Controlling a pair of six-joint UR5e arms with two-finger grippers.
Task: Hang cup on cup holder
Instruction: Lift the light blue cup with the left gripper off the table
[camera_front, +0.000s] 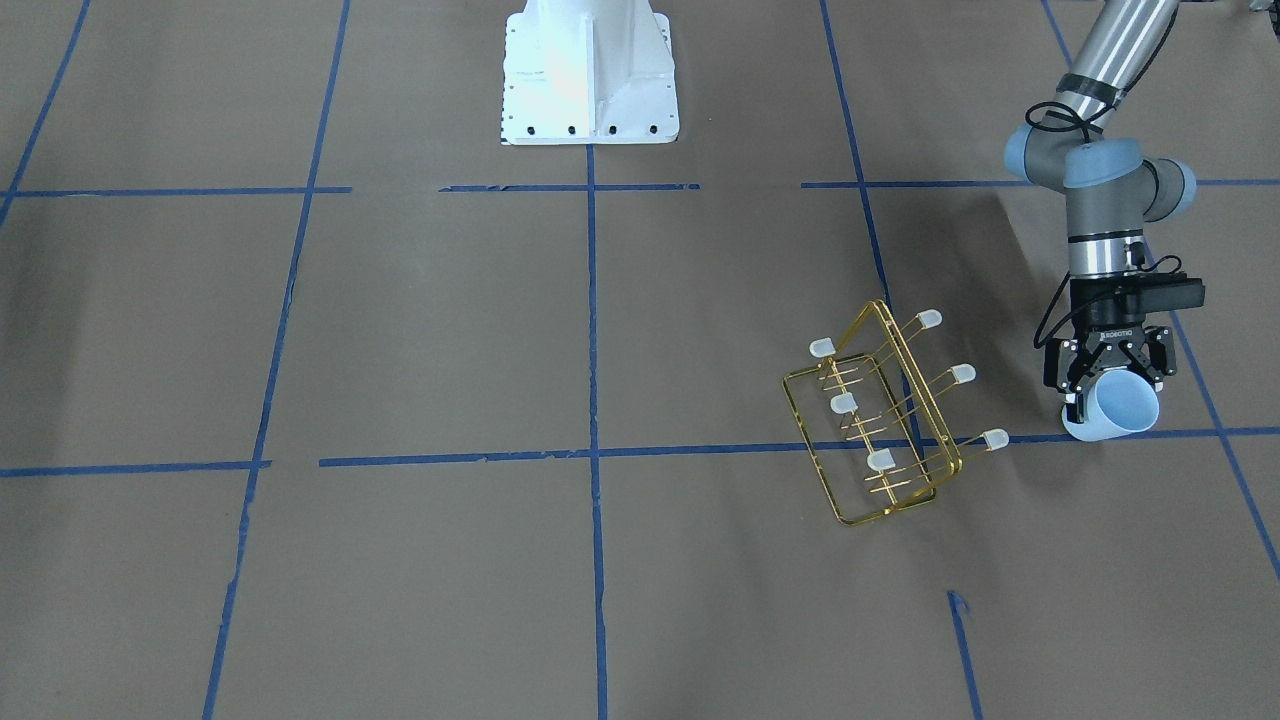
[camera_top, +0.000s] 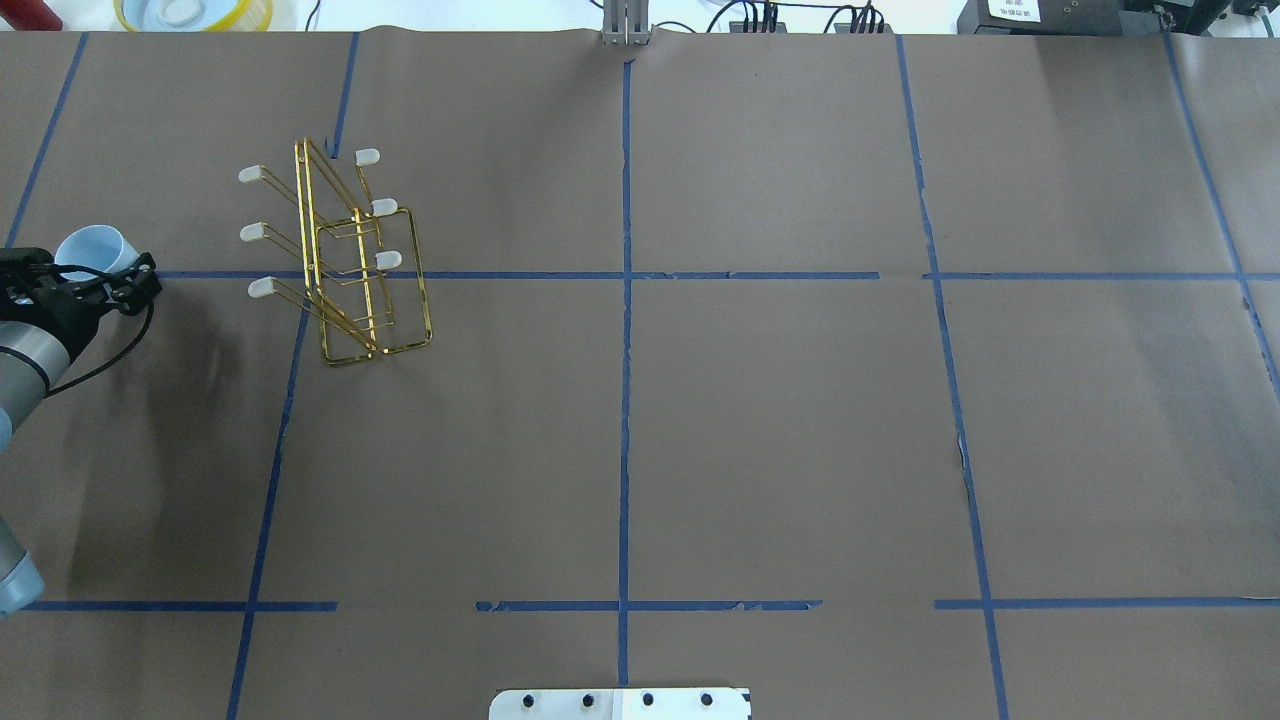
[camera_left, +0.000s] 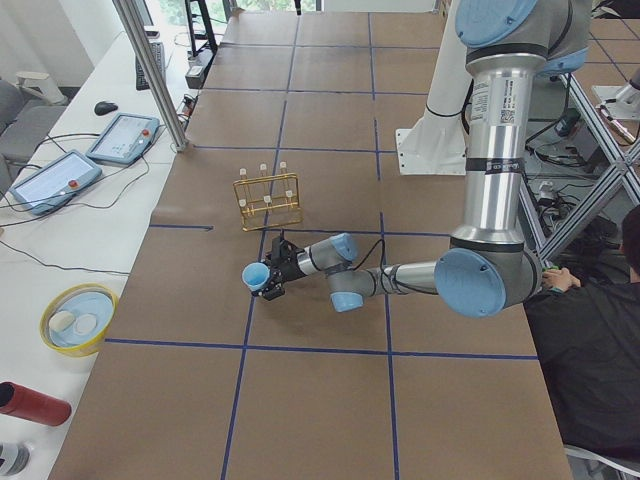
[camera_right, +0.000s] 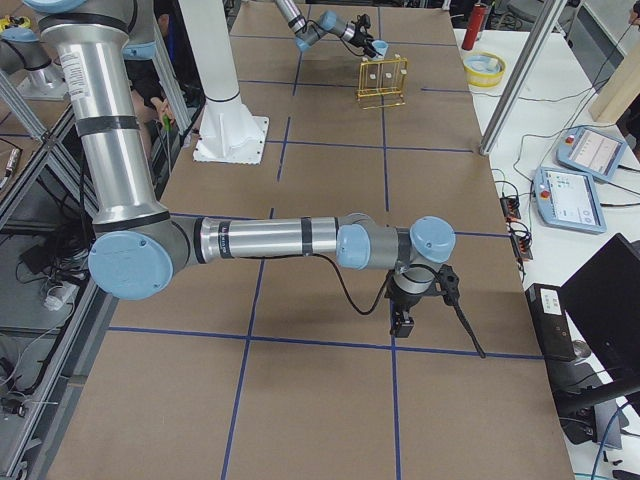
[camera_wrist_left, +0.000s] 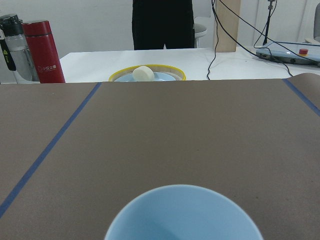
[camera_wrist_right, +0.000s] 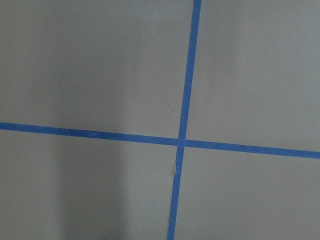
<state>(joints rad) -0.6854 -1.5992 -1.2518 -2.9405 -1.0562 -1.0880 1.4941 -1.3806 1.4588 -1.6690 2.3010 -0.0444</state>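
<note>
My left gripper (camera_front: 1112, 392) is open around the pale blue cup (camera_front: 1120, 408), which is on its side with its mouth pointing away from the wrist. The cup also shows in the overhead view (camera_top: 95, 250), the exterior left view (camera_left: 256, 276) and the bottom of the left wrist view (camera_wrist_left: 182, 215). The gold wire cup holder (camera_front: 931, 410) with whitish-capped prongs stands tilted on the table, a short way from the cup (camera_top: 314, 250). My right gripper (camera_right: 405, 320) shows only in the exterior right view, far from both; it is open.
The white robot base (camera_front: 590, 70) stands at the table's edge. Beyond the table's left end are a yellow-rimmed bowl (camera_wrist_left: 147, 76), a red bottle (camera_wrist_left: 44, 50) and control tablets (camera_left: 125, 135). Blue tape lines cross the brown table cover.
</note>
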